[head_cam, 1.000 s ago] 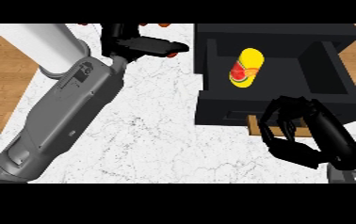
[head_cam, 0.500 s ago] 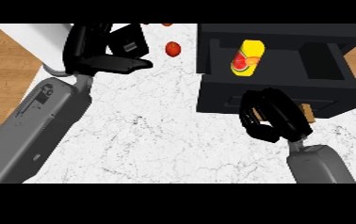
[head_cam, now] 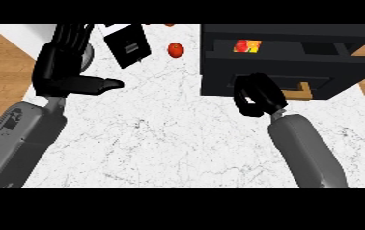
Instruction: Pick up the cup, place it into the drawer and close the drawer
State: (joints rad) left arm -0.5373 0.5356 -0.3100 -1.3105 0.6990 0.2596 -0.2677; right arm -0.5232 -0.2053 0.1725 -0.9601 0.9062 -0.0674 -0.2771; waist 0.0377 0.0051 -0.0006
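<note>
Landmark is the black drawer unit [head_cam: 278,60] at the upper right of the white marble bench [head_cam: 164,142].

Far left of the unit: left hand [head_cam: 64,67], palm area dark, fingers straight and pointing up-screen, thumb stuck out sideways toward the unit. Released, holding nothing. Its grey forearm [head_cam: 25,137] runs down to the lower left edge.

Between that hand and the unit: a black tilted panel-like object [head_cam: 128,44] with a small white corner behind its top edge, just beside the left hand's fingertips; can't tell what it is. Right of it, nearer the unit, a small red round object [head_cam: 175,50] lies on the bench, apart from both.

Inside the unit: cup [head_cam: 246,46], yellow and red, visible through the narrow opening at the unit's top, left part of the compartment. Only a slice of it shows.

At the unit's front face: right hand [head_cam: 258,94], fingers curled, overlapping the lower left of the front panel, near the tan handle [head_cam: 305,87]. Clenched, nothing visibly in it.
</note>
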